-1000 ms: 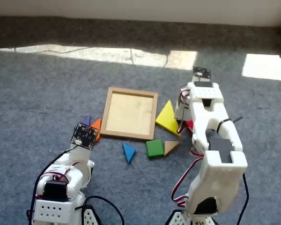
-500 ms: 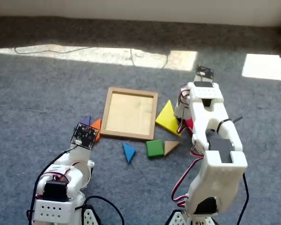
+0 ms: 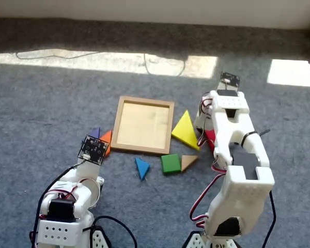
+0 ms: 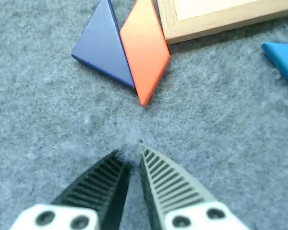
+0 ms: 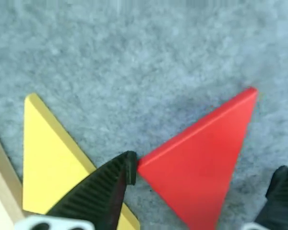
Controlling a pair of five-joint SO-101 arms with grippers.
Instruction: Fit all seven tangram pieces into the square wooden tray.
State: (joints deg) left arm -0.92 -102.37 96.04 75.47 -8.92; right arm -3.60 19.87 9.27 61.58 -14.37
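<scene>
— What lies where, seen from above?
— The square wooden tray [image 3: 143, 125] rests on grey carpet [image 3: 51, 103]. A yellow triangle piece [image 3: 185, 130] lies just beside one edge, and a green square piece [image 3: 170, 163] lies near another.
— And the left wrist camera?
— The left gripper [image 4: 133, 149] is clenched on nothing, near an orange parallelogram piece [image 4: 145, 52] that touches a dark blue triangle piece [image 4: 102, 45].
— The right one?
— The right gripper [image 5: 205, 171] is spread wide, straddling a red triangle piece [image 5: 201, 143] that lies flat on the carpet.
</scene>
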